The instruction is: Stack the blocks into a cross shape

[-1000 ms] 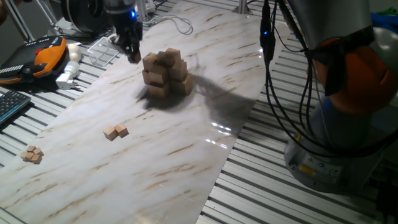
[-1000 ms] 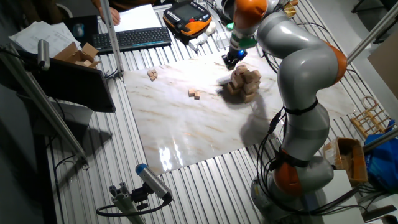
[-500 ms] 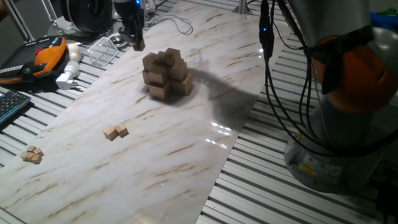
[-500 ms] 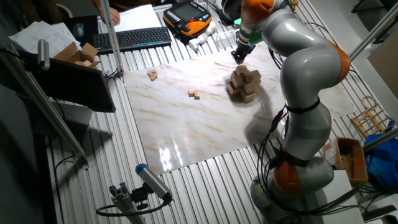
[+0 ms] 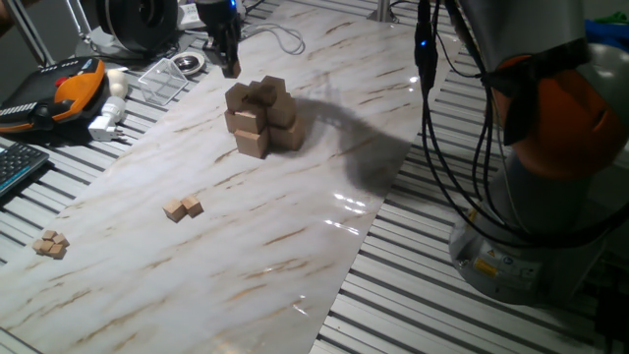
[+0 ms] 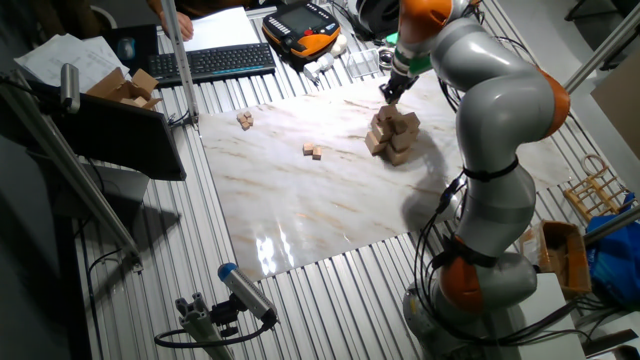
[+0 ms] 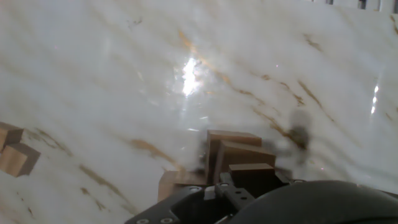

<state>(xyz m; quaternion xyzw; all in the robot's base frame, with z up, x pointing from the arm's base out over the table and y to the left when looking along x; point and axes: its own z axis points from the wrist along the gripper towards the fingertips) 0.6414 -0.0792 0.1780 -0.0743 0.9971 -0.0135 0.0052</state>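
The claw (image 5: 232, 67) hangs in the air just past the block pile (image 5: 260, 116), at about 11 o'clock from it in one fixed view. It is not touching the pile. The claw is partly closed, and I can see a small wooden block in it. The hand view is blurry, and the pile shows only at the bottom, right by the hand's dark body.

The pile is the cross shape. It sits on the marble desk (image 5: 295, 236), toward the far end. Big wooden cubes are stacked in layers, so I think the bottom is wide to keep it from tipping.

Two small blocks (image 5: 183, 207) lie side by side, well apart from the pile, at about 7 o'clock from it. More small blocks (image 5: 49, 244) sit in a little heap near the desk's left edge. I think they wait there so the arm can fetch them one at a time.

There is lots of bare marble between the pile and the loose blocks. Past the far edge there is a white cable (image 5: 285, 39) and an orange controller (image 5: 69, 87), so the arm has less room there.
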